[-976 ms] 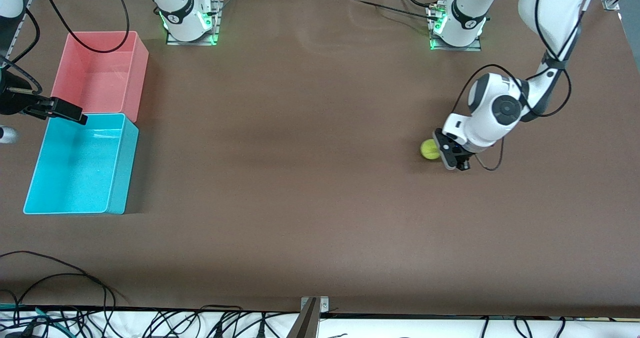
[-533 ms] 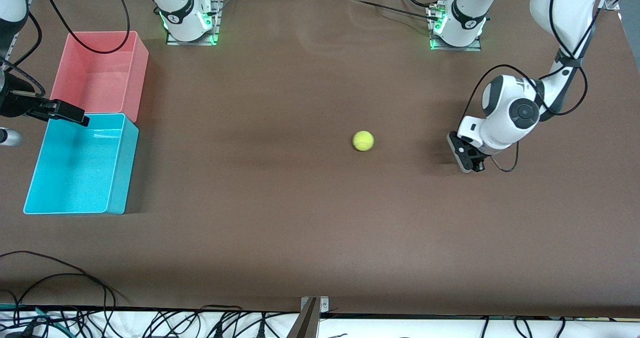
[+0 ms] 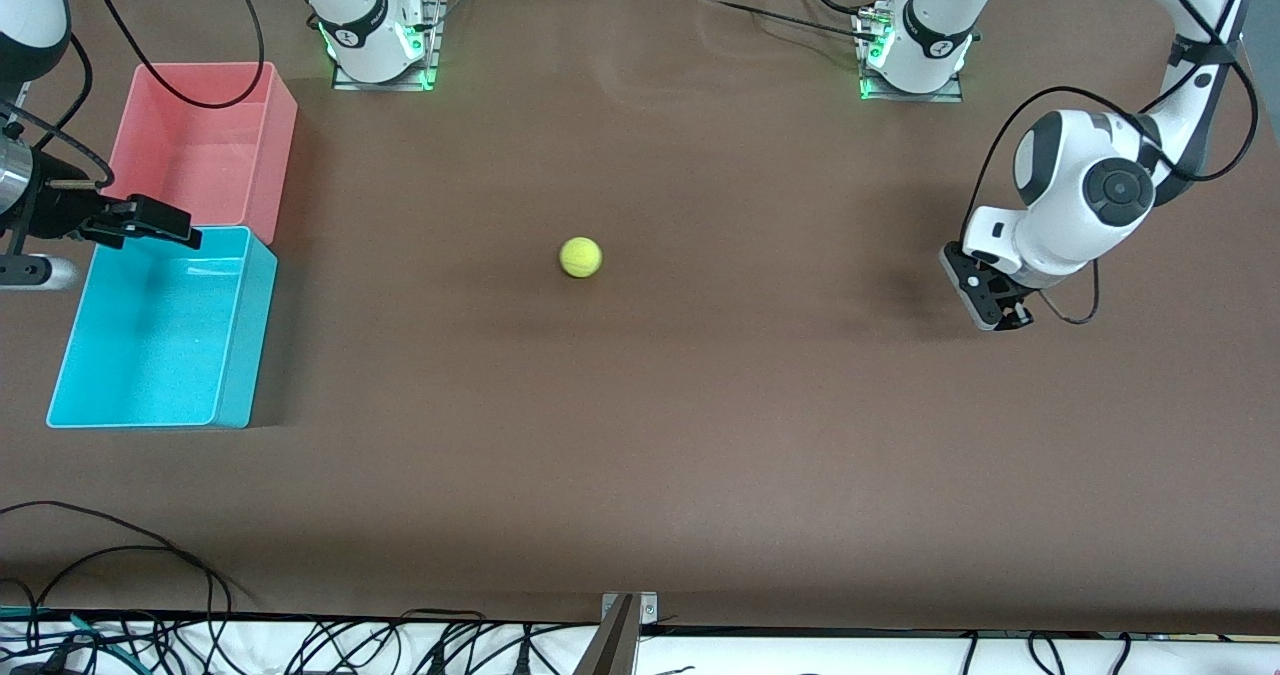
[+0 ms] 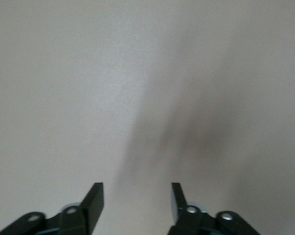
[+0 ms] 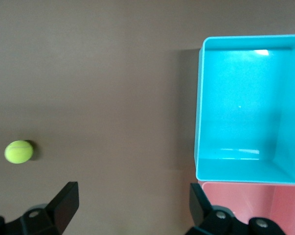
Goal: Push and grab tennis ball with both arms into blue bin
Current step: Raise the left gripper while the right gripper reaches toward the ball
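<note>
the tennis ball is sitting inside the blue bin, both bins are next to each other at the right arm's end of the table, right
Not quite. The tennis ball is not in the blue bin; it lies on the bare table near the middle, well clear of it, as the front view shows. The rest holds: the blue bin and pink bin sit side by side at the right arm's end.
</note>
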Motion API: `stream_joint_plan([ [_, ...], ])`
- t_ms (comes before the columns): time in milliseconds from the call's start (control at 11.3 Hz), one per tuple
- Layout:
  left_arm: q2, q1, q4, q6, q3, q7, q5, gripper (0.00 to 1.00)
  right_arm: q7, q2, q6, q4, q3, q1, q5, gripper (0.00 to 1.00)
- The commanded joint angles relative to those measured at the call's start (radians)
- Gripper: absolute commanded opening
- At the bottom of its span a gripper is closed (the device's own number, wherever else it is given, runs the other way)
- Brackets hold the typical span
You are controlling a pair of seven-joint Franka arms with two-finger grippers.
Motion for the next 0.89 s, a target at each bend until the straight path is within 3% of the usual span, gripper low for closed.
stream_joint_plan([
  [0,-0.139,-0.03,-0.057,-0.012,0.014,-0.019,0.022,1.0,-0.211,-0.006,-0.002,-0.011,-0.001,-0.001,0.034,1.0],
  [178,-0.21,-0.03,-0.063,-0.015,0.014,-0.018,0.022,1.0,-0.302,-0.006,-0.005,-0.027,-0.001,-0.001,0.032,1.0],
  [355,-0.329,-0.034,-0.072,-0.044,0.014,-0.019,0.022,1.0,-0.514,0.006,0.004,-0.029,-0.003,-0.004,0.032,1.0],
  [799,-0.435,-0.036,-0.06,-0.047,0.011,-0.026,0.01,1.0,-0.773,-0.018,0.039,-0.105,0.007,0.001,0.015,1.0],
])
